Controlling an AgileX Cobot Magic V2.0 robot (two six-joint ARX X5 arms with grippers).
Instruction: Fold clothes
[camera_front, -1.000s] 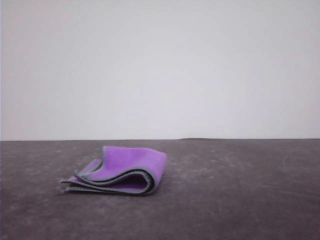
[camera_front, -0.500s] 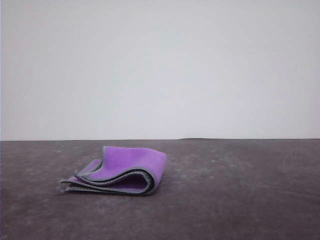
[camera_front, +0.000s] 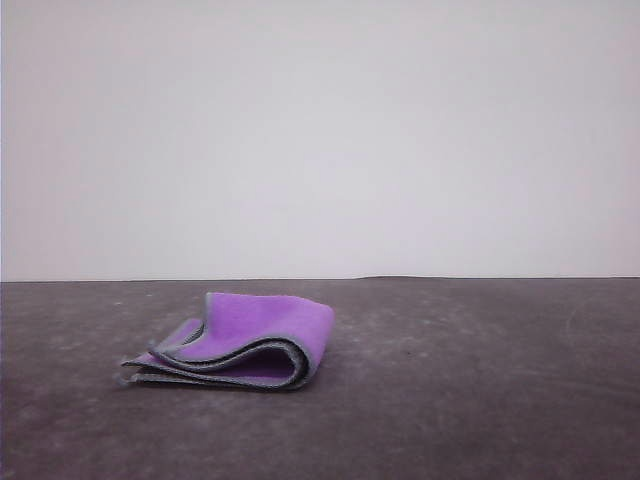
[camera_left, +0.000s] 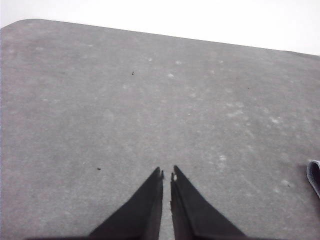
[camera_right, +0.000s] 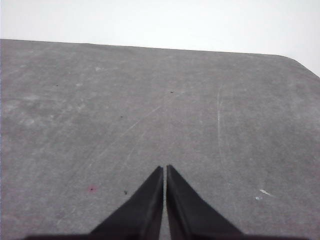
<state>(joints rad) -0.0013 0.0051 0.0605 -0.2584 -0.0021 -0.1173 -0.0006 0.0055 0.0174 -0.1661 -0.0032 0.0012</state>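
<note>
Starting at our left fingers (camera_left: 166, 176), we see two dark tapered tips pressed almost together with only a thin slit between them, closed on nothing, poised above bare grey bench (camera_left: 125, 110) in the lower middle of the left wrist frame. Our right fingers (camera_right: 165, 170) look the same in the right wrist frame: two dark points drawn shut, nothing between them, hanging over scuffed grey surface marked with pale scratches and a small reddish speck (camera_right: 92, 189) at the lower left. Moving outward, a sliver of grey stitched edging peeks in at the right edge of the left wrist frame, low down, and we take it for a corner of the cloth (camera_left: 314, 176), well apart from the fingers. In the front frame the cloth (camera_front: 255, 338) lies on the bench at the lower left of centre, folded over into a loose stack. Its purple face shows outward, the dark grey face and light edging show as curved layers along the near side, and the fold bulges at its right end while the flatter layers trail off toward the left. Behind the bench rises a plain pale wall (camera_front: 320, 140).
</note>
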